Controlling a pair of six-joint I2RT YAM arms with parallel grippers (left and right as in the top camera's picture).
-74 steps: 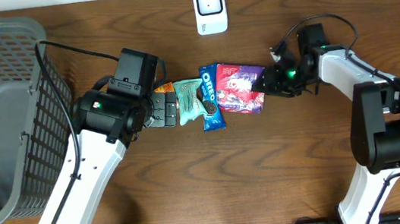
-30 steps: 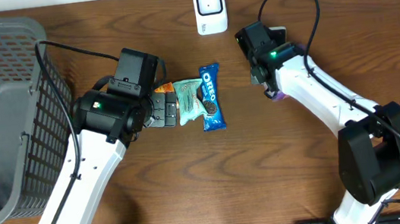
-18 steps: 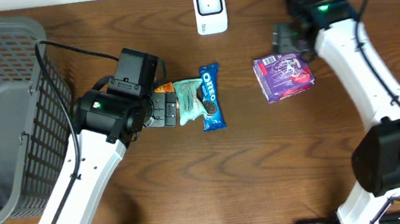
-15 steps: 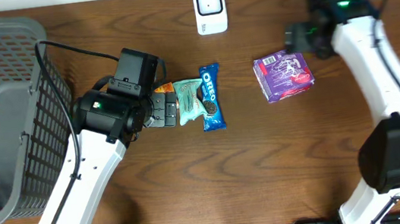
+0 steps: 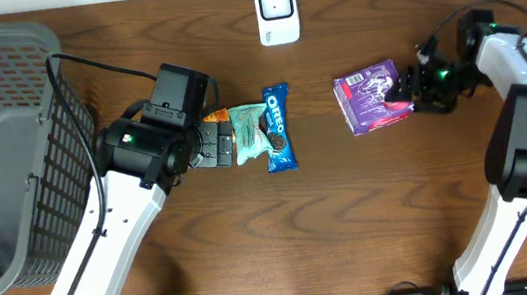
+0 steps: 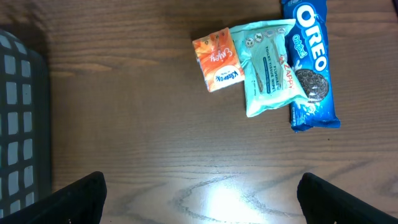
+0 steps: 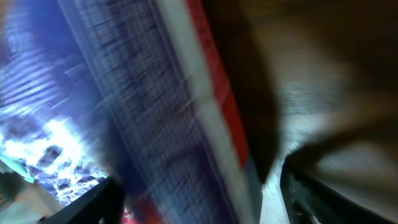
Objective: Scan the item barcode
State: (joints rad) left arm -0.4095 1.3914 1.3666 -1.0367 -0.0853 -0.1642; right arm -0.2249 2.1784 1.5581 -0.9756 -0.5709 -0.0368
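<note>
A purple snack package (image 5: 368, 99) lies flat on the table, right of centre. My right gripper (image 5: 406, 92) is low at its right edge, open, with the blurred package (image 7: 155, 112) between its fingers and a gap beside the right finger (image 7: 336, 186). The white barcode scanner (image 5: 277, 10) stands at the back edge. My left gripper (image 5: 211, 146) hovers open and empty over bare wood (image 6: 202, 193). Just ahead of it lie an orange packet (image 6: 216, 60), a teal wipes pack (image 6: 268, 65) and a blue Oreo pack (image 6: 310, 62).
A big grey mesh basket (image 5: 21, 56) fills the left side of the table. The right arm's cable (image 5: 450, 24) loops above its wrist. Bare wood stretches across the front half of the table.
The right arm carried the purple package from beside the Oreo pack to the right, let it go, swung away, and has come back low against its right edge. The left arm stayed still.
</note>
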